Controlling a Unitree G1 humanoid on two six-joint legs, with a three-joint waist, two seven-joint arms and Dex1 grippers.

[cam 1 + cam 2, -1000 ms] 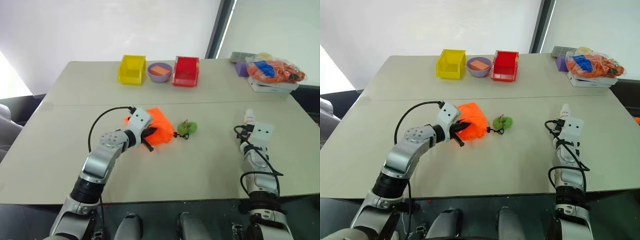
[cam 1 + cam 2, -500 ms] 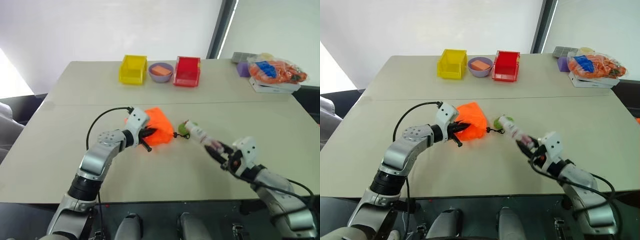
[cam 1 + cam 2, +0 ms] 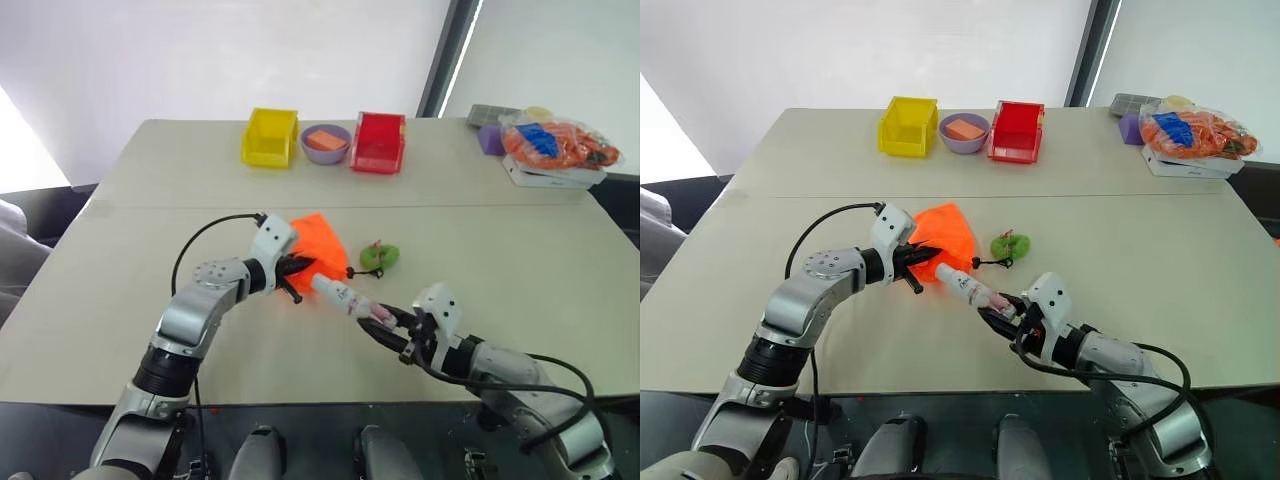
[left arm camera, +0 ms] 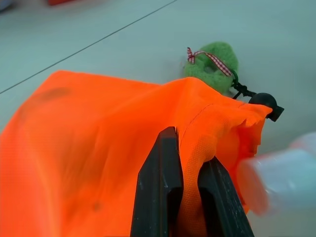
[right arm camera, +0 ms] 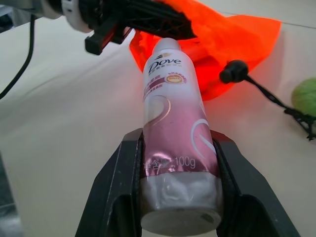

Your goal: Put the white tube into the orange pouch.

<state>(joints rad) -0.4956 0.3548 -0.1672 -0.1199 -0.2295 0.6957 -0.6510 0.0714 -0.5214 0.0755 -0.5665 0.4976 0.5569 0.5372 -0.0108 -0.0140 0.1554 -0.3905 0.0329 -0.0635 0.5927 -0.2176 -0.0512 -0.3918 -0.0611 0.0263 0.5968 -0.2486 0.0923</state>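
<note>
Now the right gripper (image 3: 1002, 312) grips the white tube (image 3: 965, 287), aimed lengthwise at the orange pouch (image 3: 943, 246). Its tip sits just beside the mouth, pinched up by the left gripper (image 3: 915, 262).

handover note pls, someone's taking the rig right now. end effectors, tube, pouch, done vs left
Left end effector: shut on the orange pouch, pinching its fabric edge at the mouth, near mid-table.
Right end effector: shut on the white tube, pointed at the pouch mouth, tip close to it, not inside.
Green ball on the cord lies on the table beside the pouch.
Done: both grasped, tube lined up.
Left: push tube in, release.
</note>
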